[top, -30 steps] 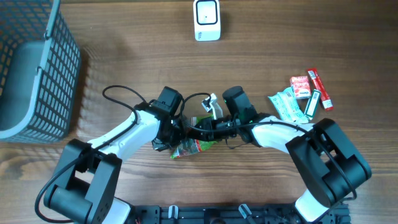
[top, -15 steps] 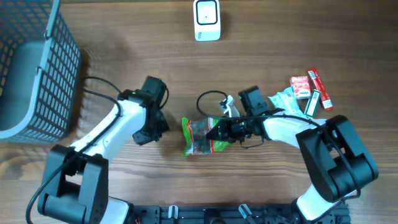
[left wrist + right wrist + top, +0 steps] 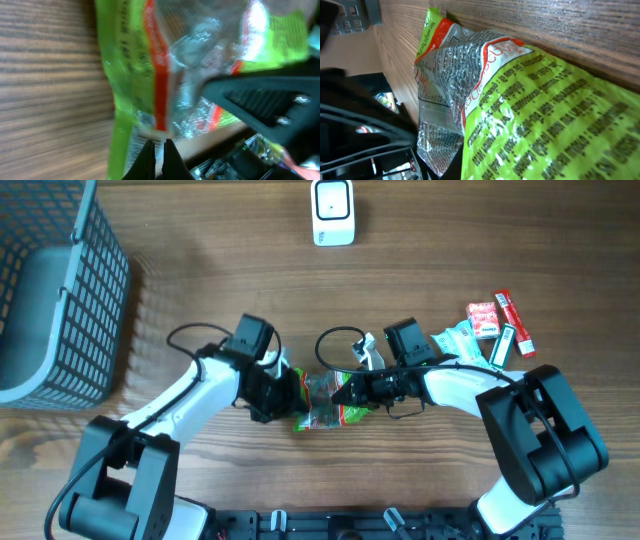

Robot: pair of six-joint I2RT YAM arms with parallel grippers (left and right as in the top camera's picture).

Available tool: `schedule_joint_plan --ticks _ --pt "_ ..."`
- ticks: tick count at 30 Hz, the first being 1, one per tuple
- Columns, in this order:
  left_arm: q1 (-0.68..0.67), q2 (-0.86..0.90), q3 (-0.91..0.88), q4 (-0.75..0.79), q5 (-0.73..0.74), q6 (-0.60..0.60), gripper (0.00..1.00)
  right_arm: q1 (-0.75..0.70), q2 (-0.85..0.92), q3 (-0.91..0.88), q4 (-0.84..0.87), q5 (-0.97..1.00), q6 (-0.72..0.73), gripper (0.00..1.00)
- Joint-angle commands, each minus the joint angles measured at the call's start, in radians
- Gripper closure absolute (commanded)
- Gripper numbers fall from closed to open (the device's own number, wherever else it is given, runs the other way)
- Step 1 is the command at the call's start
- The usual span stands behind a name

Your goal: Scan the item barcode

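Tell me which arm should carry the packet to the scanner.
Right, probably: the right gripper is shut on the snack packet, while the left gripper sits shut at its other end, apparently gripping nothing.

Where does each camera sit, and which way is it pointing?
Overhead: fixed above the table, looking straight down; both arms show, left gripper and right gripper both at the snack packet, scanner beyond, basket at the left.
Left wrist: on the left arm, facing the packet close up; its shut fingertips show at the bottom edge.
Right wrist: on the right arm, low over the wood, facing the packet's printed side; its own fingers hardly show.
Shared: every view shows the packet and table.
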Motion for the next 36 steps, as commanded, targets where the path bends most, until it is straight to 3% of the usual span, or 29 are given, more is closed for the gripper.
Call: schedule_joint_plan --ticks 1,7,11,13,19,22,30,33,36 --pt "-0.008 -0.007 -0.138 0.103 -0.011 -0.069 0.96 -0.001 -0.009 -0.006 -0.003 0.002 -0.019 0.96" --pt "-0.016 -0.002 -0.203 0.051 -0.166 -0.122 0.96 -0.001 -0.009 -0.006 -0.005 0.002 -0.018 0.95" --pt "-0.016 -0.015 -0.016 -0.172 -0.330 -0.122 0.96 -0.001 -0.009 -0.006 -0.014 0.003 -0.018 0.95" --pt "-0.017 -0.041 0.058 -0.201 -0.333 -0.119 0.96 -0.001 -0.009 -0.006 -0.014 0.002 -0.013 0.95" --pt "-0.017 -0.026 0.075 -0.080 -0.289 -0.119 0.96 -0.001 -0.009 -0.004 -0.034 -0.003 -0.017 0.91" --pt "-0.018 0.026 0.073 -0.006 -0.189 -0.120 0.96 -0.001 -0.009 -0.004 -0.035 -0.002 -0.018 0.91" --pt "-0.042 0.185 0.048 0.101 -0.293 -0.124 0.96 -0.002 -0.009 -0.003 -0.057 0.003 -0.016 0.94" --pt "-0.040 0.195 0.048 0.104 -0.409 -0.124 0.96 -0.002 -0.010 0.063 -0.251 0.108 -0.088 0.96" --pt "-0.040 0.195 0.048 0.105 -0.415 -0.124 0.96 0.000 -0.016 0.254 -0.600 0.466 -0.265 0.95"
